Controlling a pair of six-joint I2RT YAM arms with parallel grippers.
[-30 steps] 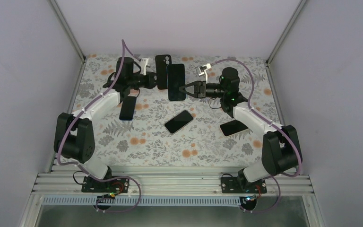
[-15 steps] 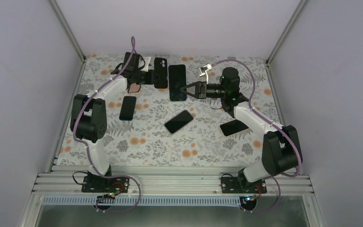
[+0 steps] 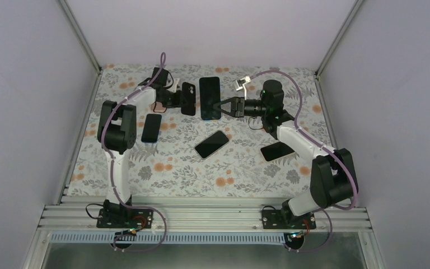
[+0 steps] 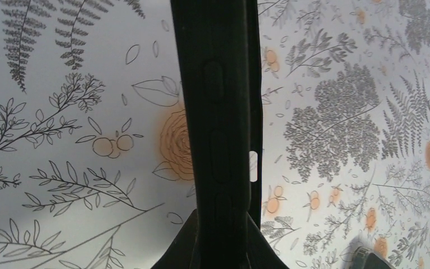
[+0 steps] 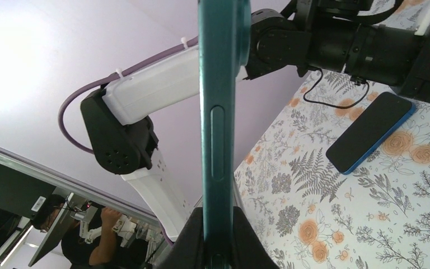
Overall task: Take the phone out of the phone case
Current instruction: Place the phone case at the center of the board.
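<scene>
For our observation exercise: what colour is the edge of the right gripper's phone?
Teal; the phone shows it best in the right wrist view.

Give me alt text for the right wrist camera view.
The right gripper is shut on a teal phone, held edge-on up the middle. Behind it are the left arm and a blue phone lying on the floral tablecloth.

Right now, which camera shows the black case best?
Top view: the case shows its whole broad side, in the left gripper. The left wrist sees only its edge; the right wrist shows the phone edge-on, no clear case.
</scene>
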